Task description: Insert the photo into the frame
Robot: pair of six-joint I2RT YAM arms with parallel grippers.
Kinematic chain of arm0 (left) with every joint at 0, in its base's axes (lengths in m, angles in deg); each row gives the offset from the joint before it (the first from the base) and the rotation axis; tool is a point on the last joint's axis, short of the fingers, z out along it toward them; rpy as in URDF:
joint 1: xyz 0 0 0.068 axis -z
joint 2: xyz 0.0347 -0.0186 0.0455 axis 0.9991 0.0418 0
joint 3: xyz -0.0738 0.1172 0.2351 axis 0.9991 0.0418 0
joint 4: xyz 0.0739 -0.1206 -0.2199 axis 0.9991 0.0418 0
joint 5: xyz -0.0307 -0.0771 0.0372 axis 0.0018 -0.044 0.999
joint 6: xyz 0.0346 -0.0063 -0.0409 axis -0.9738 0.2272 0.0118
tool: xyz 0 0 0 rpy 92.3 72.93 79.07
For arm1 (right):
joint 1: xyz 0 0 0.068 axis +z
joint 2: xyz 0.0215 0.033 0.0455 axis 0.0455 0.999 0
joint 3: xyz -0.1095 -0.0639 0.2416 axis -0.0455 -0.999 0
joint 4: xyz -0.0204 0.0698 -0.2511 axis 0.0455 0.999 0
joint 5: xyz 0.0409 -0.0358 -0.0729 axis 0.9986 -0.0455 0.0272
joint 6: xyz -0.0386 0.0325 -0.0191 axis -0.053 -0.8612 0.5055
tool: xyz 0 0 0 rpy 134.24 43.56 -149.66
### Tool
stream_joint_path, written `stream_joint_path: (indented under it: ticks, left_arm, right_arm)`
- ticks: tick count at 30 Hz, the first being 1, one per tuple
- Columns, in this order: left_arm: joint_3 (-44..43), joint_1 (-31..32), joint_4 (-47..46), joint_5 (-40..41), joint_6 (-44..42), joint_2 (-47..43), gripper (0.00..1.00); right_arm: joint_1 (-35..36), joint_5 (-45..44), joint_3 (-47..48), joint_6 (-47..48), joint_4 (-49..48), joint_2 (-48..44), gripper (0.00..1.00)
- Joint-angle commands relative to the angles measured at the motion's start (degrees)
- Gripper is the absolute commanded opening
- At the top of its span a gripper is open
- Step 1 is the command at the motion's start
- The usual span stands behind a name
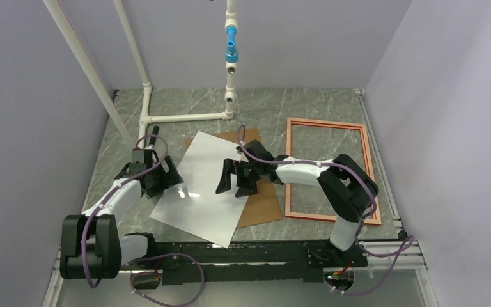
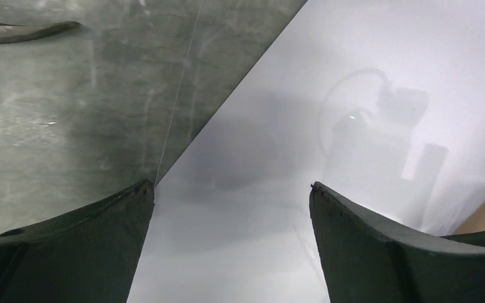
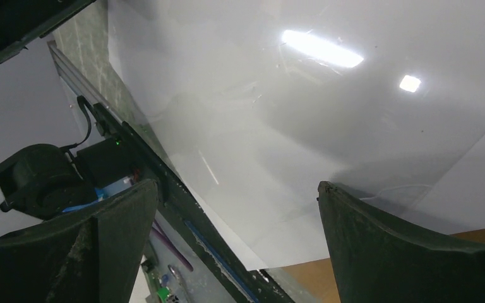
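The photo (image 1: 198,192) lies white face up in the middle of the table, on a brown backing board (image 1: 261,201). Its surface is glossy and mirrors lights; a clear pane seems to lie on it, a thin edge line running over the table (image 2: 177,107). The frame (image 1: 327,121) lies flat at the right, pale orange-wood face up, with nothing inside it. My left gripper (image 1: 160,176) is open at the photo's left edge (image 2: 232,186). My right gripper (image 1: 236,179) is open just above the photo's right part (image 3: 239,183). The photo shows large in both wrist views (image 2: 353,63) (image 3: 259,126).
A white pipe stand (image 1: 185,118) with a blue fitting (image 1: 231,51) stands at the back. A black rail (image 1: 230,256) runs along the near edge. Grey walls close in both sides. The board's corner shows in the right wrist view (image 3: 328,278).
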Motion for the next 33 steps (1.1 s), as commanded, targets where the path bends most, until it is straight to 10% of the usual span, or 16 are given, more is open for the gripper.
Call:
stream_joint_path:
  ticks: [1, 15, 33]
  left_arm:
    - [2.98, 1.7, 1.06, -7.78, 1.36, -0.02, 0.96]
    - [0.88, 9.99, 5.85, 1.87, 4.14, -3.06, 0.98]
    - [-2.49, 9.9, 16.55, 2.73, 5.12, -6.82, 0.99]
  right_arm:
    - [-0.29, -1.59, -1.01, -0.78, 0.92, -6.43, 1.0]
    - [-4.16, -12.27, -1.25, 6.27, 14.65, -15.24, 1.0]
    - [-11.39, -1.81, -15.08, 7.23, 21.34, -26.2, 1.0]
